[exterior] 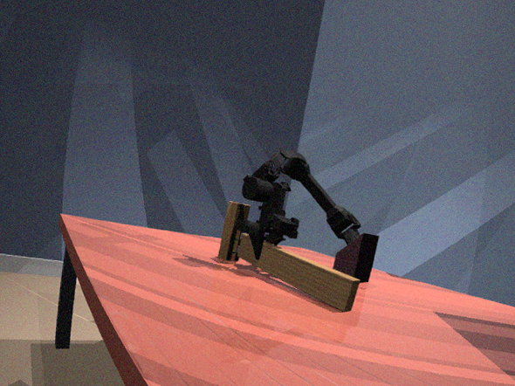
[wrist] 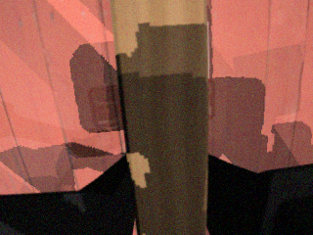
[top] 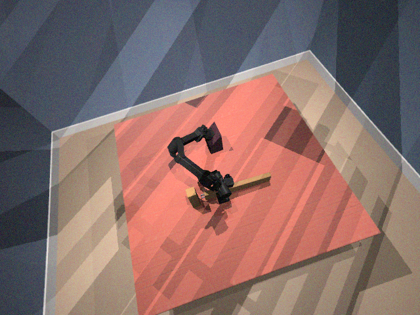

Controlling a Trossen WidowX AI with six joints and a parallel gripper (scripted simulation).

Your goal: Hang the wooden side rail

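The wooden rail [top: 252,181] [exterior: 307,275] [wrist: 166,122] stands on its narrow edge. Its far end is on or very close to the table. The upright wooden post [top: 193,197] [exterior: 233,227] stands at its other end, with only a small gap visible between them. Small metal hooks [top: 203,195] show at the rail's end, right beside the post's slotted face. Whether they sit on the pins cannot be seen; the slot's inside is dark and partly hidden. My gripper [exterior: 259,246] [wrist: 159,154] is shut on the rail near its hook end, one finger on each side.
The red table [top: 288,216] [exterior: 188,304] carries everything. The arm's dark base block [top: 215,140] [exterior: 366,258] stands behind the rail, and the arm arches from it over to the rail. The arm's hand is close to the post. Dark shadows cross the table.
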